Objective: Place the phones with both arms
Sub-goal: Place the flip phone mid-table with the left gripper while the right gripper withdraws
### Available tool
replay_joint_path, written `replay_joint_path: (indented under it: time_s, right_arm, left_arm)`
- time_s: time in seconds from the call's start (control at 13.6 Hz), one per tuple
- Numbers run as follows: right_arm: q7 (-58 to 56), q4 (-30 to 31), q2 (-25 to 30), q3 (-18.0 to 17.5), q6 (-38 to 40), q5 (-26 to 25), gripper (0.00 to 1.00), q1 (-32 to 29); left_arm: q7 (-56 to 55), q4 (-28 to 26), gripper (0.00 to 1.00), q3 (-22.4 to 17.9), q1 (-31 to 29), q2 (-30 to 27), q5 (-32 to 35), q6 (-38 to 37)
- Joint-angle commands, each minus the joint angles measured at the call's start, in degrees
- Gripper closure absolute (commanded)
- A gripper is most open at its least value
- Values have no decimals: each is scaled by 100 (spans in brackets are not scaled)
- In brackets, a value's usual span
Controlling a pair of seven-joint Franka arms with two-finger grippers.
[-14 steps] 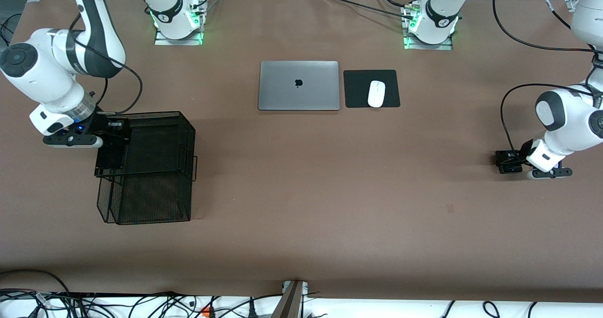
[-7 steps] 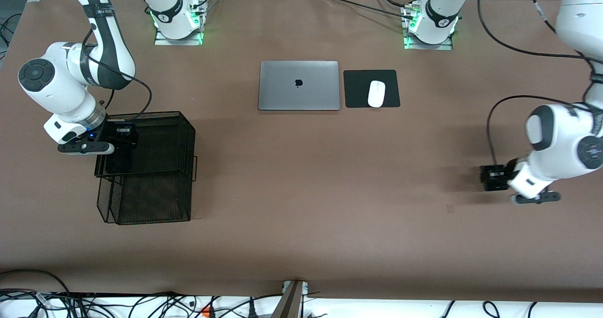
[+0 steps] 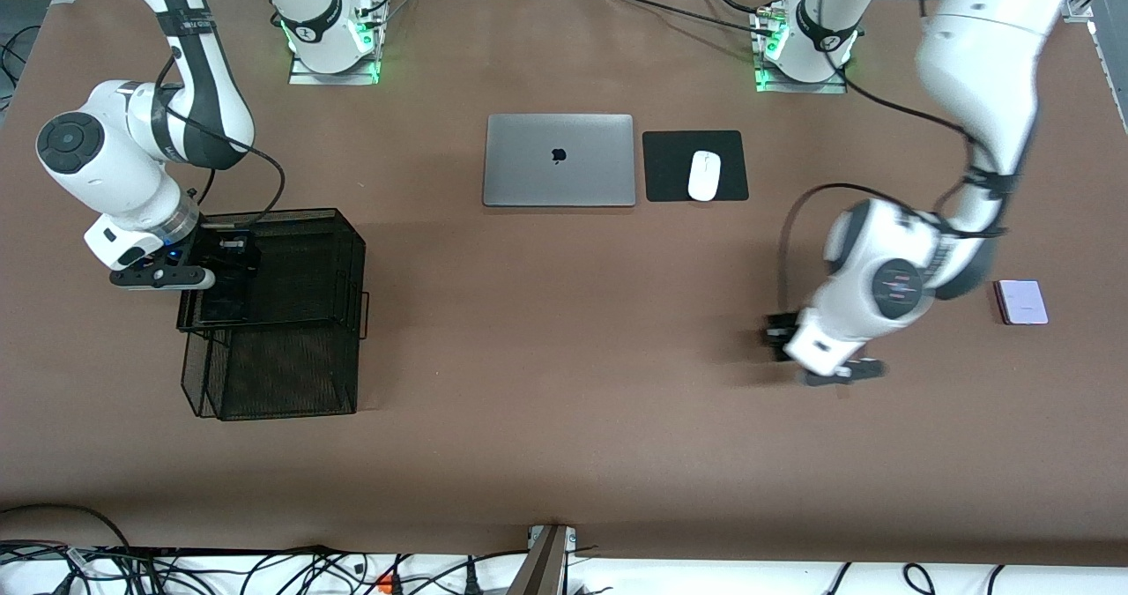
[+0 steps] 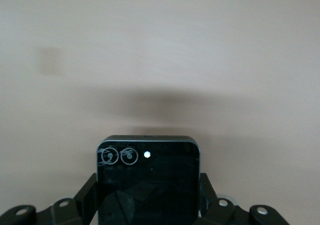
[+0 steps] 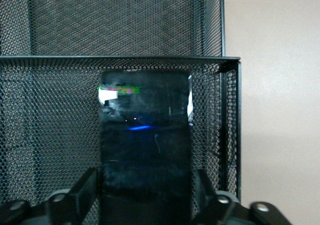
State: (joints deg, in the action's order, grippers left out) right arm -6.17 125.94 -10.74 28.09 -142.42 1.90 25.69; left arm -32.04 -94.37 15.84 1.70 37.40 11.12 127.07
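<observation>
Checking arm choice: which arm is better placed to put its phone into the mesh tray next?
Right. The right gripper is over the mesh tray with the long black phone; the left gripper holds the small black phone over bare table, away from it.

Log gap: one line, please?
left hand: shut on small black phone, over table | right hand: over mesh tray, at long black phone
</observation>
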Motion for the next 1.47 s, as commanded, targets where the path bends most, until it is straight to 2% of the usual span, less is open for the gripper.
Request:
replay_joint_path:
  time_s: [0.0,0.15,0.29,0.52,0.74,0.96,1.1,1.4]
  right_arm:
    - [-166,-69,116,21,-14,126,0,-46]
    - [-166,-314,160,39,169,126,0,-46]
    - [-139,-875,143,91,957,126,0,-55]
    - [-87,-1640,116,92,1987,126,0,-55]
    - [80,-2353,72,91,2840,126,0,-64]
    - [404,-2627,-7,48,3106,126,0,6]
    - [677,-2645,-7,21,3106,135,0,33]
    - [1073,-2662,-7,-14,3106,170,0,173]
  left_arm:
    - [-828,628,100,-90,829,258,-13,-348]
    - [-1364,1067,100,-99,1418,556,-13,-437]
    - [-1673,1367,100,-99,1858,872,-22,-429]
    - [-1788,2113,100,-151,2430,1443,-13,-402]
    - [-1780,2852,100,-160,2721,1884,4,-402]
    - [-1666,3186,100,-274,2975,2138,49,-358]
    - [-1683,3398,100,-651,3327,2315,40,-358]
    - [-1701,3398,100,-767,3451,2377,40,-358]
